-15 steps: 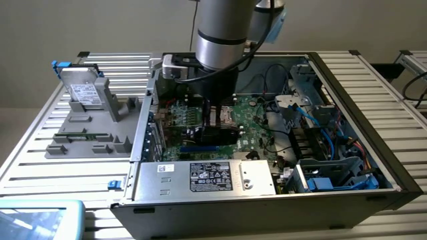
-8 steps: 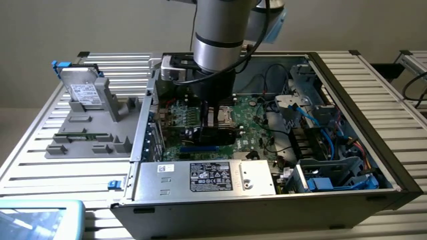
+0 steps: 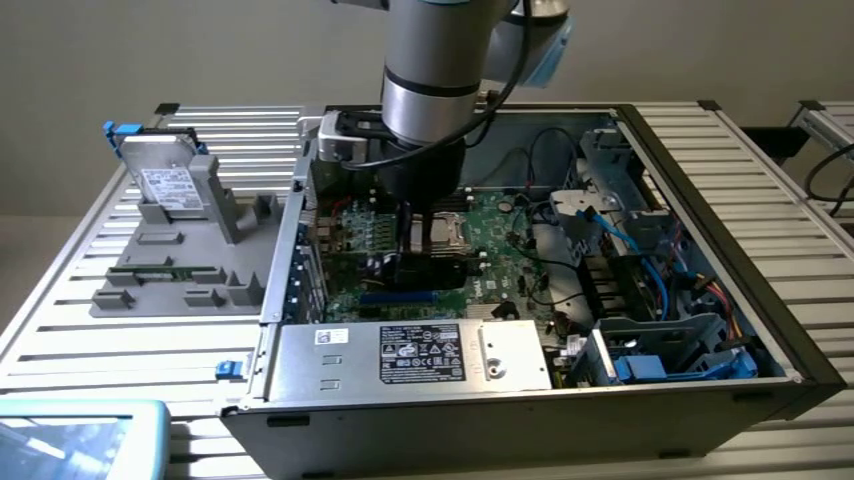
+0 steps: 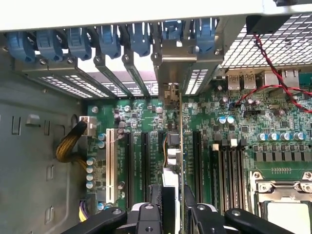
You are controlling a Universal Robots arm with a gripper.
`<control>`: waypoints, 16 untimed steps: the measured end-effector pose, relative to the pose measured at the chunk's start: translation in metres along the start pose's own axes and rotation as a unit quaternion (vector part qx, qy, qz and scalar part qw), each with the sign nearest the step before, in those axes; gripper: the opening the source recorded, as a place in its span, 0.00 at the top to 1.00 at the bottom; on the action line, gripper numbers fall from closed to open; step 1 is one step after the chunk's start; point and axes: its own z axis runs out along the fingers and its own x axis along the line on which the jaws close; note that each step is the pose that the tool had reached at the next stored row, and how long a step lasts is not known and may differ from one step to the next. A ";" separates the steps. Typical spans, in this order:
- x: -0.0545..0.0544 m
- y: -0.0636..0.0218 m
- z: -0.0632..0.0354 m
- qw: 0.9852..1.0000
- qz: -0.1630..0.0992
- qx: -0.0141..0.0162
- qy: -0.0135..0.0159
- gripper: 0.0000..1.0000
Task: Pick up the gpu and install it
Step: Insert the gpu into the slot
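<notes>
Slatted aluminium table (image 3: 67,340) carries an open computer case (image 3: 534,440), and the arm (image 3: 427,60) reaches down into it over the green motherboard (image 4: 248,122). The gripper (image 4: 172,192) pinches the gpu (image 4: 174,151) from both sides; the card stands on edge between the fingers (image 4: 155,195), in line with an expansion slot, its metal bracket up against the case's rear slot openings

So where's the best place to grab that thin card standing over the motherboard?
The gpu stands on edge, so take its upper long edge from above, fingers pinching the two flat faces, away from the metal bracket. The hand holds it that way.
</notes>
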 end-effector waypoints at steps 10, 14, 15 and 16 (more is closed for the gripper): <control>-0.001 0.0033 0.0071 1.000 0.000 0.000 0.000 0.72; -0.001 0.0035 0.0090 1.000 0.000 0.000 0.000 0.72; -0.001 0.0035 0.0095 1.000 0.000 0.000 0.000 0.72; -0.001 0.0037 0.0098 1.000 0.000 0.000 0.000 0.72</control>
